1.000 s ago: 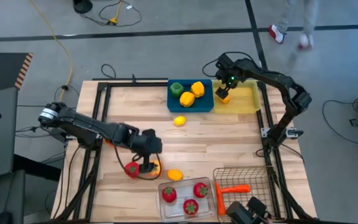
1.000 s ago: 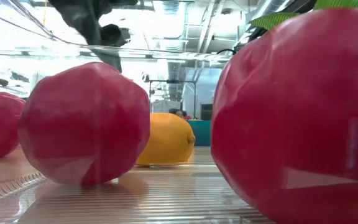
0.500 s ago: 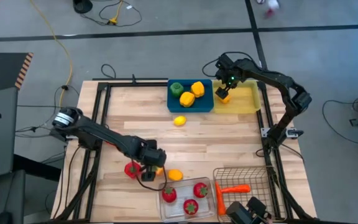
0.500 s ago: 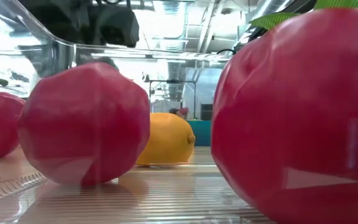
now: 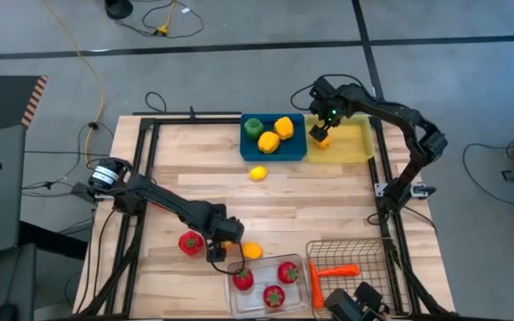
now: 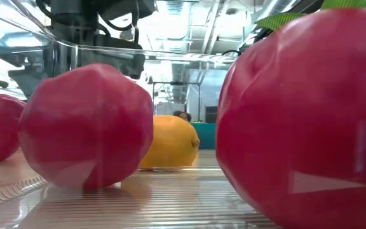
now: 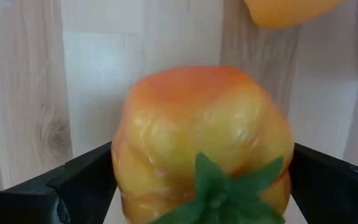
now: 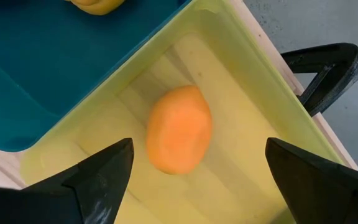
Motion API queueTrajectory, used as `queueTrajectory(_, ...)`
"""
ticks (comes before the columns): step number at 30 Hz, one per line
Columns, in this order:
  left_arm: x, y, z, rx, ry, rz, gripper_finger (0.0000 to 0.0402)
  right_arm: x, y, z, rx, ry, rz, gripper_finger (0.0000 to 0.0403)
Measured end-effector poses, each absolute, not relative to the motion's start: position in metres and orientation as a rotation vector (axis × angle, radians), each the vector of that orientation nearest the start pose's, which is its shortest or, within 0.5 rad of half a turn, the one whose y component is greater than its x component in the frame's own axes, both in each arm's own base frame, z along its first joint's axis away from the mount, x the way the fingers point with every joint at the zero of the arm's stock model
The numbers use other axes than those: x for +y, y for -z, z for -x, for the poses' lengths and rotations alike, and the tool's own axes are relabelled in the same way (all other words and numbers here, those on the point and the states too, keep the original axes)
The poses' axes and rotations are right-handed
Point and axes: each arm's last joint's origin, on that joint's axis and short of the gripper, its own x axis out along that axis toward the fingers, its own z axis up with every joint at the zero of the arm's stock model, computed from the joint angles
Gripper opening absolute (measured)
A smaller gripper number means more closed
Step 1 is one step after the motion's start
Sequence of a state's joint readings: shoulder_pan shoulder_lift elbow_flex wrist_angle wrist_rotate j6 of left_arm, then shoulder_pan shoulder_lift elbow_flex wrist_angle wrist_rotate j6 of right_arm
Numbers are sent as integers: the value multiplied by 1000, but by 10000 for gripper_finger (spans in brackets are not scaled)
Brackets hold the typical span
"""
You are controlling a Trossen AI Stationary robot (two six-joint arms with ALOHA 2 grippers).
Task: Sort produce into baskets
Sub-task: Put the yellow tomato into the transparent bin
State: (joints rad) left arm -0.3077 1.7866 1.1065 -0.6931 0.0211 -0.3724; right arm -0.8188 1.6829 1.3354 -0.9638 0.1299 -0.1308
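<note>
- Wooden table [image 5: 328, 201] fills the middle of the high view, with both dark arms reaching in over it.
- Lower left of centre: a red pepper [image 5: 188, 242] lies on the wood, just left of the left gripper [image 5: 225, 242].
- Left gripper is low over the table with its fingers [image 7: 73, 186] spread wide on either side of an orange-yellow pepper [image 7: 204, 146]; whether they touch it I cannot tell.
- Just right of it lies an orange fruit [image 5: 252, 251], close to the clear bin [image 5: 303, 283] at the bottom edge, which holds three red berries [image 5: 287, 271].
- Bottom right: a wire basket [image 5: 377, 259] holds two carrots [image 5: 337, 269].
- Centre: a lemon [image 5: 257, 173] lies alone on the wood.
- Upper centre: a blue tray [image 5: 297, 152] holds a green pepper [image 5: 253, 127] and two yellow peppers [image 5: 278, 132].
- Upper right: a yellow tray [image 5: 361, 144] touches the blue one; an orange [image 8: 179, 129] lies inside.
- Right gripper [image 5: 321, 129] hangs over that orange, fingers [image 8: 101, 174] spread and apart from it.
</note>
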Motion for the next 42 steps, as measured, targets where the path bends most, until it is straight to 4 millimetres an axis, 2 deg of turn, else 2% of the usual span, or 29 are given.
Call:
queueTrajectory(4,-98,-159,-309,1382,-19,117,393,-240,-246,-219,1320,717,-353,392)
queueTrajectory(9,-99,-160,-309,1393,18,130,345,-240,-246,-219,1320,717,-353,392)
queueTrajectory(12,-99,-166,-313,1391,43,142,310,-240,-246,-219,1318,717,-352,392)
queueTrajectory(15,-96,-177,-316,1387,48,127,308,-240,-246,-220,1315,717,-351,392)
queueTrajectory(22,-85,-223,-336,1311,30,146,317,-241,-246,-220,1310,719,-349,392)
queueTrajectory(28,-87,-271,-355,1159,74,199,329,-241,-246,-220,1304,721,-346,392)
queueTrajectory(31,-93,-293,-363,1067,143,285,329,-241,-246,-220,1304,721,-346,392)
queueTrajectory(35,-112,-309,-370,954,260,391,330,-241,-246,-220,1304,721,-346,392)
queueTrajectory(38,-129,-311,-369,908,308,403,330,-241,-246,-220,1304,721,-346,392)
queueTrajectory(42,-145,-303,-364,913,302,414,331,-241,-246,-220,1304,721,-346,392)
